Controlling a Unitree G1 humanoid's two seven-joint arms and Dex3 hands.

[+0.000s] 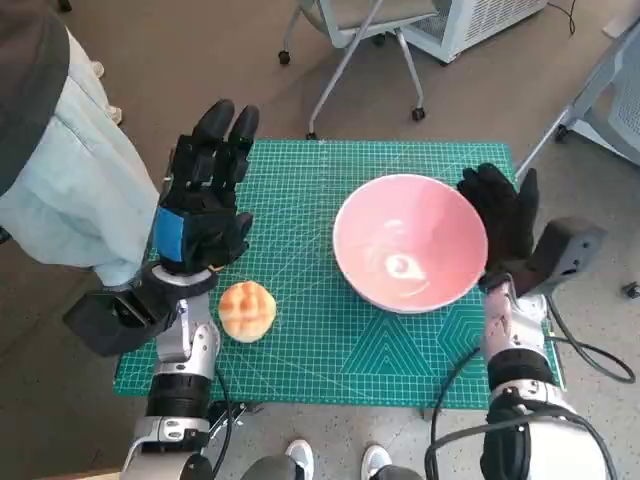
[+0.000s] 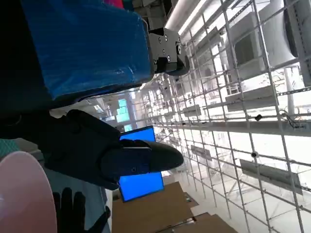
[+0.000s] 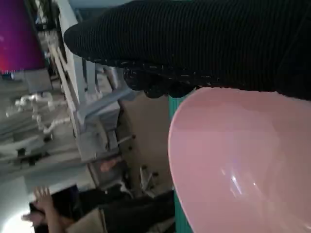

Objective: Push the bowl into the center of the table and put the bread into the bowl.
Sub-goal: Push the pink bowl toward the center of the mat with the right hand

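A wide, shallow pink bowl (image 1: 410, 242) with a glossy inside sits on the green gridded cutting mat (image 1: 330, 360) that covers my small table, on the half nearer my right arm rather than in the middle. My right hand (image 1: 502, 215), in its black knitted glove, stands upright just beside the bowl's outer rim, fingers stretched out together and pointing away from me; it holds nothing. From the head view I cannot tell whether the glove actually touches the rim or only stands right against it. In the right wrist view the glove (image 3: 204, 43) runs as a dark band directly over the pink bowl (image 3: 243, 160), with the mat's green edge showing along the bowl's left side.

The round, golden-brown bread roll (image 1: 246, 310) lies on the mat near my left forearm, well apart from the bowl and outside it. My left hand (image 1: 203, 200), black with blue tape across its back, hovers above the mat beyond the roll, fingers extended and spread, holding nothing and not touching the bread. In the left wrist view its black fingers (image 2: 141, 158) reach out bare, with the bowl's pink rim (image 2: 24, 194) at the edge of the picture.

A person in pale blue trousers (image 1: 70, 190) stands close beside the table on my left side.
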